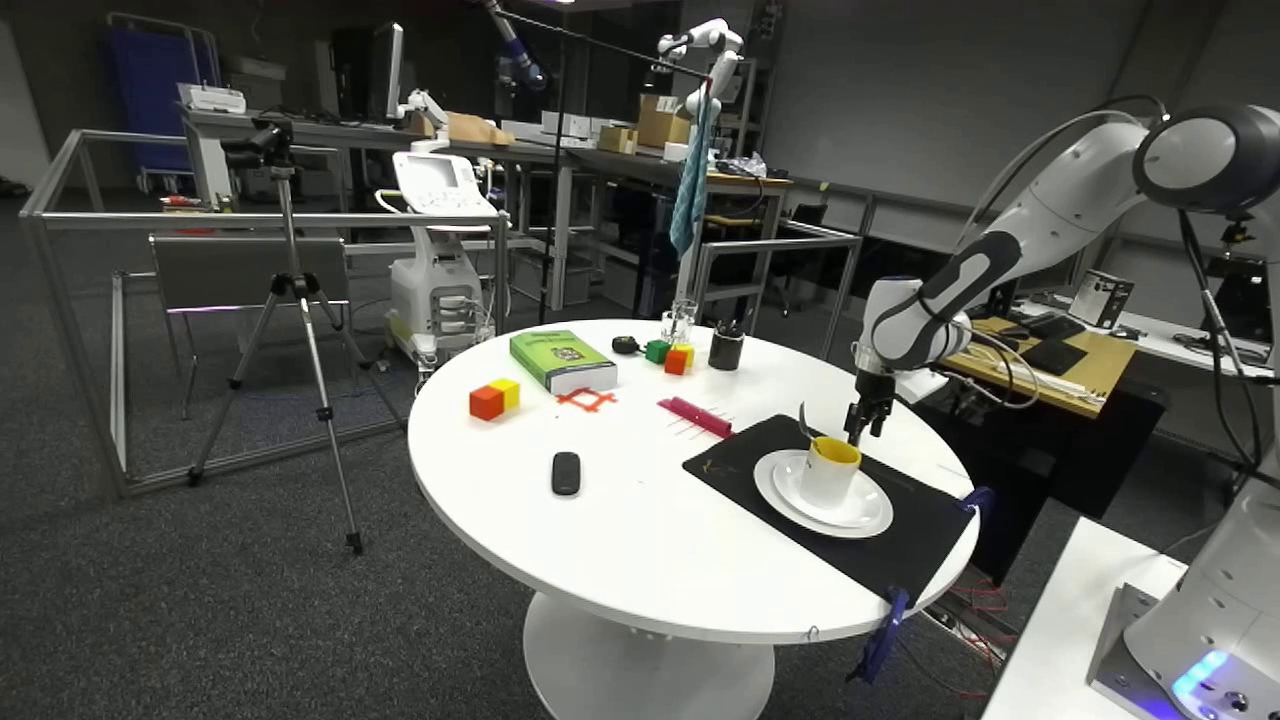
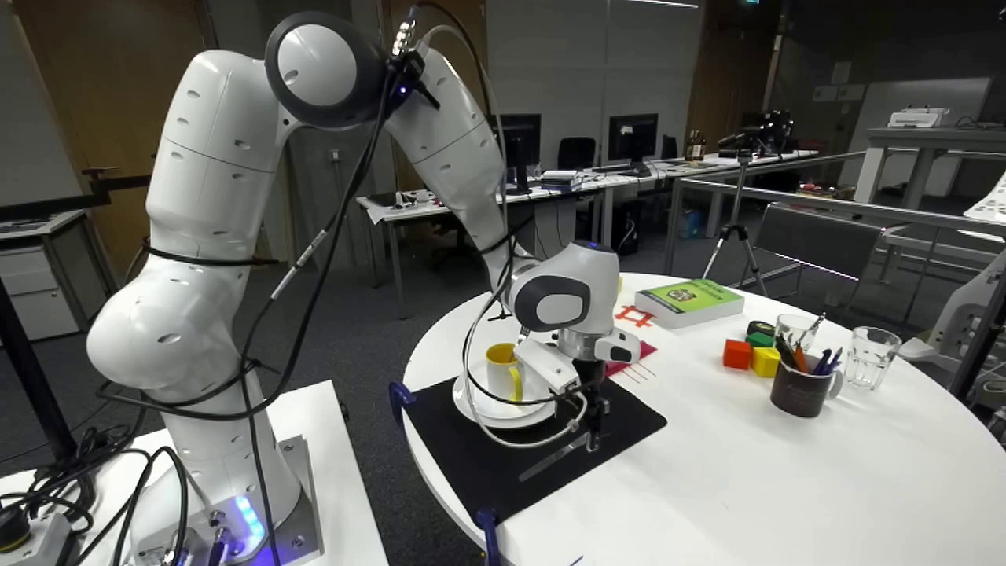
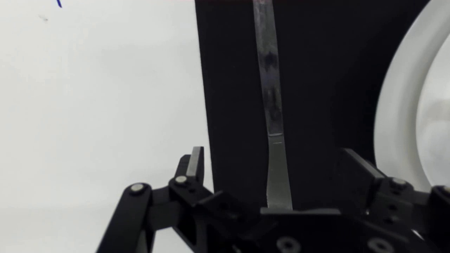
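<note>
Plainly, the black two-fingered gripper [image 3: 279,162] is spread wide over the black rectangular placemat [image 2: 471,456], its fingers [image 3: 195,161] well apart and pinching nothing; the long slim grey metal table knife [image 3: 275,116] lies flat on the placemat near one edge, and in the wrist view it runs lengthwise through the gap between those fingers; whether their tips touch the placemat I cannot tell; a large round white plate [image 3: 397,116] rests on the placemat beside the knife, with a smaller round white plate [image 1: 868,506] stacked on it and a white cup with a yellow inside [image 1: 828,478] standing upright on top; a slim grey metal utensil [image 1: 803,420] shows at the cup's rim; two dark blue clamps [image 1: 882,640] sit at the placemat's corners, on the rim of the round white table [image 1: 620,550]; just beside the placemat's edge lies a pinkish-red grooved bar [image 1: 697,416]; apart from the placemat, on the same tabletop, are a black oblong handset [image 1: 566,473] and, farther off from it, a thick green-covered book [image 1: 565,360], a red cube [image 1: 486,404] beside a yellow cube [image 1: 508,392], and a dark mug of pens [image 2: 798,391].
</note>
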Robot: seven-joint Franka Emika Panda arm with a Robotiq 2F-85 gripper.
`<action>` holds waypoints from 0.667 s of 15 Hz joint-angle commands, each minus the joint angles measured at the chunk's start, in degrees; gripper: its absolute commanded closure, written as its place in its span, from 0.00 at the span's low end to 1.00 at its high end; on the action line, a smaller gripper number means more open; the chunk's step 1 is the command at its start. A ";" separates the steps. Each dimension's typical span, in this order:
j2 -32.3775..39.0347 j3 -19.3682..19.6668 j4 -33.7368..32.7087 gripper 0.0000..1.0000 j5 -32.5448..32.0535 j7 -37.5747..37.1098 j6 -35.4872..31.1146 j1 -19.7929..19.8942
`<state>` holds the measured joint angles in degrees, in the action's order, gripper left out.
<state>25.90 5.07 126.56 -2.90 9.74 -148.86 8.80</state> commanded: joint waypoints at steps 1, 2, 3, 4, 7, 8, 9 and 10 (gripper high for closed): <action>-2.38 -2.14 2.39 0.00 1.73 5.97 -0.44 3.10; -2.20 -2.42 2.52 0.00 1.79 7.00 -0.73 3.50; -2.08 -2.96 2.77 0.00 2.12 8.13 -1.31 4.07; -2.09 -3.66 2.99 0.00 2.70 9.56 -1.52 4.78; -1.89 -4.94 3.36 0.00 4.42 12.36 -1.74 5.99; -1.83 -5.04 3.43 0.00 4.55 12.81 -1.94 6.11; -1.78 -4.86 3.53 0.00 4.30 12.80 -2.19 5.99; -1.82 -4.70 3.66 0.00 4.00 12.74 -2.48 5.92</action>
<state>25.94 1.14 127.91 0.09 20.03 -149.28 13.49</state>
